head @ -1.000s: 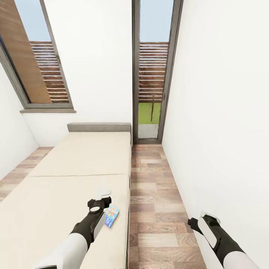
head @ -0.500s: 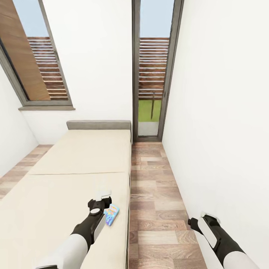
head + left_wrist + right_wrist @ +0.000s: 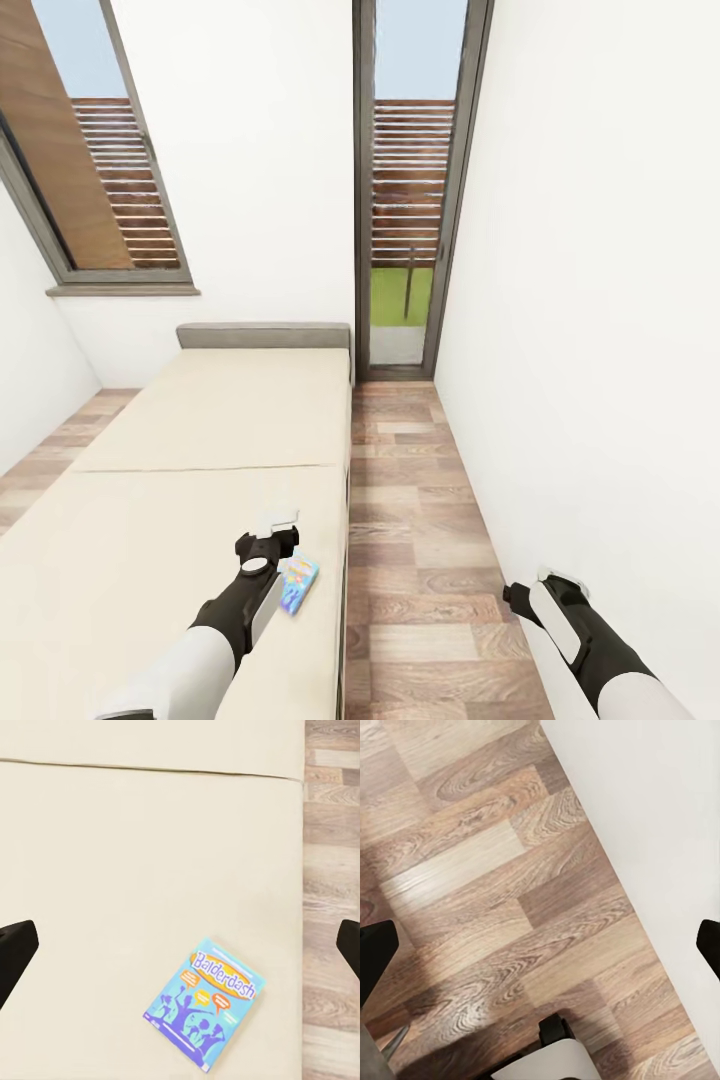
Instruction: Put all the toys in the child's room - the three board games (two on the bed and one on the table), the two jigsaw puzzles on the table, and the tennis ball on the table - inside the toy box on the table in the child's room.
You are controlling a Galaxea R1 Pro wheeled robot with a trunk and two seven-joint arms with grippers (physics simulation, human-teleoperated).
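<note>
Small blue "Balderdash" cardboard game box [image 3: 204, 1003] lying flat on the beige mattress [image 3: 112, 870].
I am hovering the left gripper [image 3: 180, 945], fingers spread wide, above it, apart.

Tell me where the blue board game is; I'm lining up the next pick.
In the head view the blue board game lies flat on the bed, near its right edge beside the wooden floor, just right of the left gripper.

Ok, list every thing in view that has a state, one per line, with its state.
Balderdash board game: lying flat on the bed, cover up, near the edge beside the floor, not gripped.
Bed: bare beige mattress, one box on it.
Left gripper: open, above the mattress beside the game.
Right gripper: open, empty, over the wooden floor by the wall.
</note>
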